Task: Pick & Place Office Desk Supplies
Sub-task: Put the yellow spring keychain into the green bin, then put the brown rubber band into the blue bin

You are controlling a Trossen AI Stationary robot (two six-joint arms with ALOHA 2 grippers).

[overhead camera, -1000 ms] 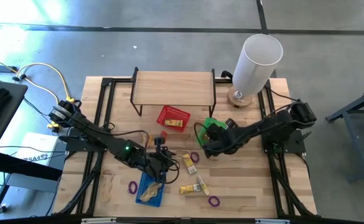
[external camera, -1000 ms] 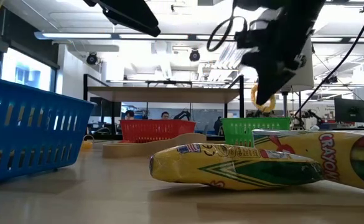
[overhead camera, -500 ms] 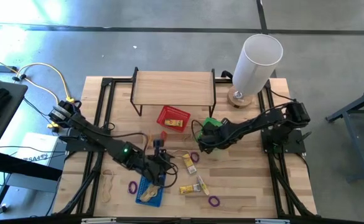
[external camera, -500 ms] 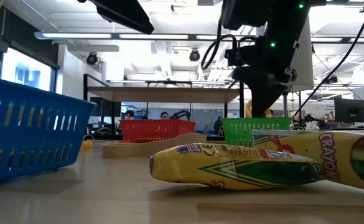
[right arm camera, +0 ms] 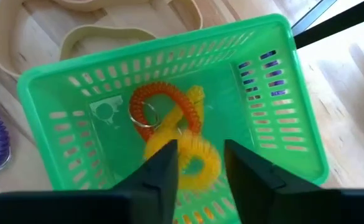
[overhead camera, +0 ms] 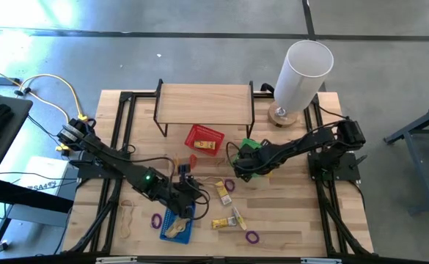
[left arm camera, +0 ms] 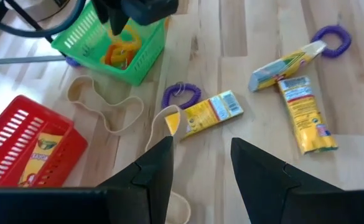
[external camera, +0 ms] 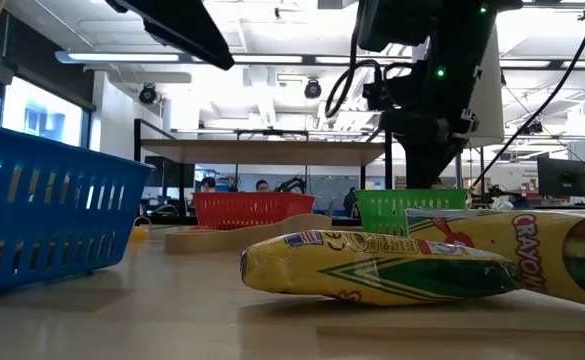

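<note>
Jaws of right gripper part-open over green basket, gripping nothing; yellow coil lies loose on basket floor directly beneath, beside orange coil. Left gripper jaws apart, empty, over middle of table; nearest crayon pack just ahead, long axis slanting across jaws.

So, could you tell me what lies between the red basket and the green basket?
A beige curved band, as the left wrist view shows, between the red basket and the green basket.
</note>
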